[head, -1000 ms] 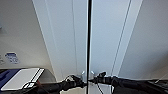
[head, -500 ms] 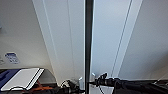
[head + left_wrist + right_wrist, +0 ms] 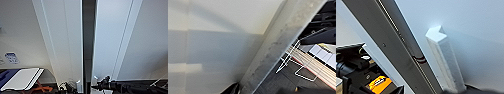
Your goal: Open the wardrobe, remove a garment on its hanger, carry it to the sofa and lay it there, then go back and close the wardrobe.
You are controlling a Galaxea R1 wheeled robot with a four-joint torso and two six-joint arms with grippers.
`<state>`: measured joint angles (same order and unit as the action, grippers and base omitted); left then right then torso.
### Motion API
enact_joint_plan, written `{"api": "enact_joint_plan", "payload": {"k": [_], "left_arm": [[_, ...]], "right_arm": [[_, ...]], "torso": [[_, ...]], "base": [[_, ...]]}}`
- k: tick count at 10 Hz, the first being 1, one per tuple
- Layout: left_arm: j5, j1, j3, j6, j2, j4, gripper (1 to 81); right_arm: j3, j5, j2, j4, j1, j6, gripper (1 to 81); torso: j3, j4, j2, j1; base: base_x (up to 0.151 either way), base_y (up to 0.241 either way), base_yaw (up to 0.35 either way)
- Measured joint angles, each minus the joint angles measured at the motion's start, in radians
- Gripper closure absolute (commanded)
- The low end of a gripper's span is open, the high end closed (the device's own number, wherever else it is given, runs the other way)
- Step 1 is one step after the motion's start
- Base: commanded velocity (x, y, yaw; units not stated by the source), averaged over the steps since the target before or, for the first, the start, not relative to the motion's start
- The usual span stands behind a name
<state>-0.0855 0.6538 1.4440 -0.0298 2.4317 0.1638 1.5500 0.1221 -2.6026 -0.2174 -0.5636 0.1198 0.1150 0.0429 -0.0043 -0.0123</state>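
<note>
The tall white two-door wardrobe (image 3: 67,42) stands directly ahead in the head view, its doors parted by a narrow dark gap at the centre seam. A small white block handle (image 3: 443,60) sits on the right door beside the seam. The left gripper (image 3: 68,87) and right gripper (image 3: 100,83) are low at the handles; both stand open. A white board (image 3: 22,78) lies lower left.
</note>
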Motion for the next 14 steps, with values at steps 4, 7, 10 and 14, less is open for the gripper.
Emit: {"api": "enact_joint_plan", "payload": {"k": [4, 7, 10, 14], "left_arm": [[0.014, 0.045, -0.084, 0.005, -0.08, 0.052, 1.0], [0.042, 0.087, -0.141, 0.008, -0.144, 0.092, 1.0], [0.132, 0.147, -0.169, 0.011, -0.189, 0.122, 1.0], [0.182, 0.217, -0.251, 0.01, -0.322, 0.148, 1.0]], "right_arm": [[-0.14, -0.018, 0.122, -0.037, -0.053, -0.003, 1.0], [-0.226, -0.026, 0.208, -0.05, -0.087, -0.003, 1.0], [-0.264, -0.069, 0.256, -0.066, -0.121, -0.011, 1.0], [-0.349, -0.11, 0.38, -0.076, -0.175, -0.014, 1.0]], "torso": [[0.0, 0.0, 0.0, 0.0], [0.0, 0.0, 0.0, 0.0], [0.0, 0.0, 0.0, 0.0], [-0.001, 0.0, 0.0, -0.001]], "base": [[0.0, 0.0, 0.0], [0.0, 0.0, 0.0], [0.0, 0.0, 0.0], [0.0, 0.0, 0.0]]}}
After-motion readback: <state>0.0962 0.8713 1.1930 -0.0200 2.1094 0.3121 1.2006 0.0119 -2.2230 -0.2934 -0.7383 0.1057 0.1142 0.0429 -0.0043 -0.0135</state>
